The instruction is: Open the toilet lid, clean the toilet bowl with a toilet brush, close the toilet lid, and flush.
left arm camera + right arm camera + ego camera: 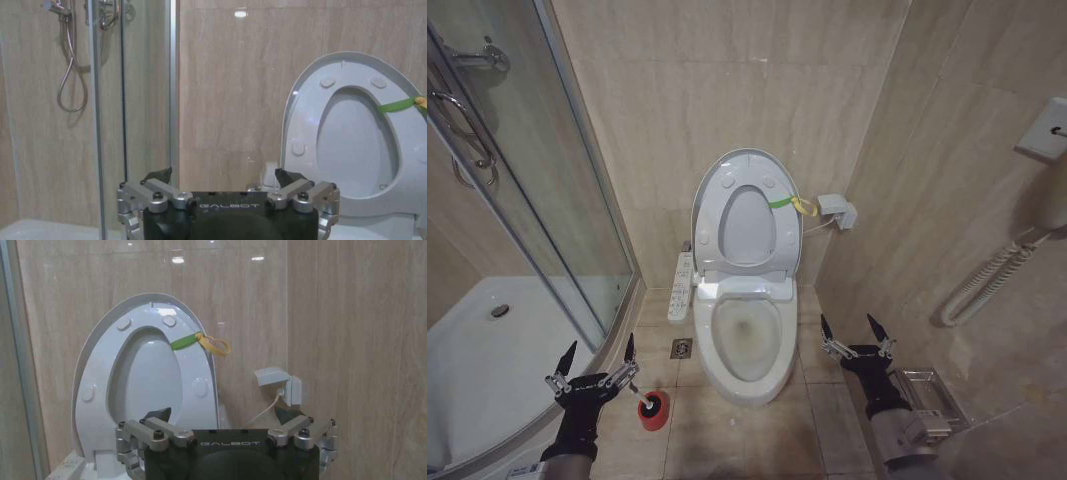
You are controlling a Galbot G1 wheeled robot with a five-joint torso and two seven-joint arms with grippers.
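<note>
Hovering with spread fingers, left gripper (597,362) just above the toilet brush (640,394) in its red cup (653,411); right gripper (855,336) spread, idle beside the toilet bowl (747,345). Toilet lid (747,212) up against wall. No brush pickup in hand: left gripper still, not pinching the handle.

Toilet lid (747,215) upright behind toilet bowl (749,345), toilet brush (653,408) on floor to bowl's left

Left pincer (598,353) gapes low; right pincer (854,328) likewise.
</note>
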